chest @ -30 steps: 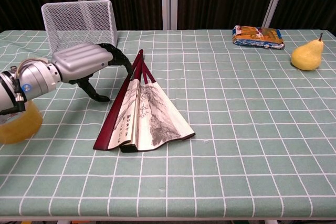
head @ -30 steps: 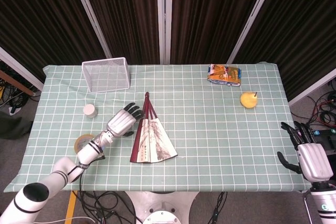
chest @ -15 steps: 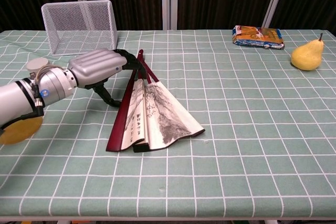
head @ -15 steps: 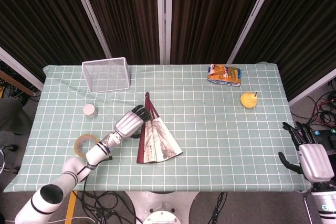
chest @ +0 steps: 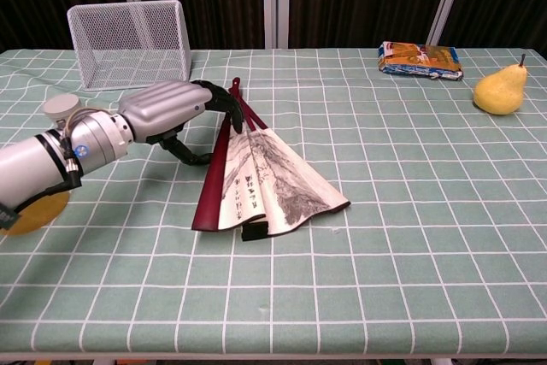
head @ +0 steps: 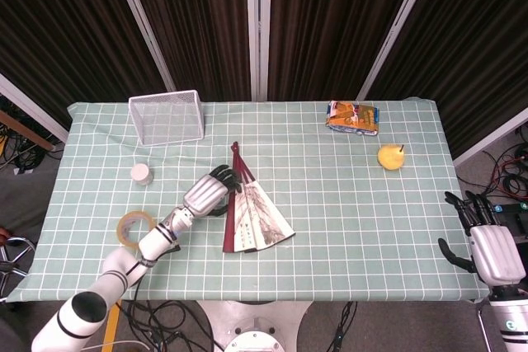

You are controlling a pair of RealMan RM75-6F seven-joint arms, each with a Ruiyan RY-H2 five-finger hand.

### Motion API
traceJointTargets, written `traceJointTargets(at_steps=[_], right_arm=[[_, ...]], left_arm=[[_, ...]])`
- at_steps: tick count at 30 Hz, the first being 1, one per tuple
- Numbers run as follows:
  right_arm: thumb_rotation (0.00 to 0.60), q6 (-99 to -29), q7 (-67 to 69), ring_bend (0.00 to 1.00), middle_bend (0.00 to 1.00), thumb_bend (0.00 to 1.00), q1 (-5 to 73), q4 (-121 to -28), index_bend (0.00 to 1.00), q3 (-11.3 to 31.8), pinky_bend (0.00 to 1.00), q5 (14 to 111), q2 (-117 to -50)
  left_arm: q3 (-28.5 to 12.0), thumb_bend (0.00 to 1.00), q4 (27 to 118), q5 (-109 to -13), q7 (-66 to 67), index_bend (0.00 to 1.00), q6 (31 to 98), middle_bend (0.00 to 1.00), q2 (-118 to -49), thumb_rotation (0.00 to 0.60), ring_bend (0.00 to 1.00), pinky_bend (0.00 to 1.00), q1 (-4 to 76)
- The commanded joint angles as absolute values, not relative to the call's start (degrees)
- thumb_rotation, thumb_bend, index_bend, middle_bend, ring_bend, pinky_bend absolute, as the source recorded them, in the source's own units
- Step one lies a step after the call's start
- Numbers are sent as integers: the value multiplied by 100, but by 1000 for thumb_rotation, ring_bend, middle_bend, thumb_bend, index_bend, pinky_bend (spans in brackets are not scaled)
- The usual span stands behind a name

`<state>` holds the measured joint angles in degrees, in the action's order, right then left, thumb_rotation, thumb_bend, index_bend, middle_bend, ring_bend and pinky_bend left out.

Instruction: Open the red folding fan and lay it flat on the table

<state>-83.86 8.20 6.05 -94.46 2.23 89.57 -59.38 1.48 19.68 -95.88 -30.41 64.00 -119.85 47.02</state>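
Observation:
The red folding fan [head: 257,220] [chest: 272,187] lies partly spread on the green checked cloth, its painted paper leaf facing up and its red ribs meeting at the far end. My left hand [head: 210,194] [chest: 164,110] reaches in from the left. Its curled fingertips [chest: 229,115] press on the red ribs near the pivot, while the thumb [chest: 186,154] stays apart on the cloth beside the fan's left guard. My right hand [head: 488,246] hangs open beyond the table's right front corner, holding nothing, and shows only in the head view.
A white wire basket [head: 167,117] [chest: 130,40] stands at the back left. A small white cylinder [head: 142,173] [chest: 61,106] and a tape roll [head: 132,227] [chest: 32,213] sit by my left forearm. A snack packet [head: 353,117] [chest: 420,59] and a pear [head: 391,157] [chest: 500,91] lie back right.
My left hand has moved right, onto the ribs. The fan has slid right, swung its leaf end rightwards and kept about the same spread. The right hand has barely moved.

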Motion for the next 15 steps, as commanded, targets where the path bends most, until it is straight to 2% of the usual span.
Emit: traceJointTargets(at_steps=[1,5,15], right_arm=[[600,-8397,819,0,189,271,601,-9447,81,224,0,8962,-5940],[600,-8416,809,0,189,272,591,-9454,81,224,0,8968,-5931],[600,-8438,798,0,189,275,610,-9499,81,201,0,9093,-5904]], left_arm=[[175,339,1959,-9569,-3095,388,6387,237,-12003,600,142,126,4697],[189,362,1972,-9547,-3197,404,6410,240,-12032,600,142,126,4709],[56,443,2135,-9380,-3767,583,6769,352,-12099,600,236,190,4646]])
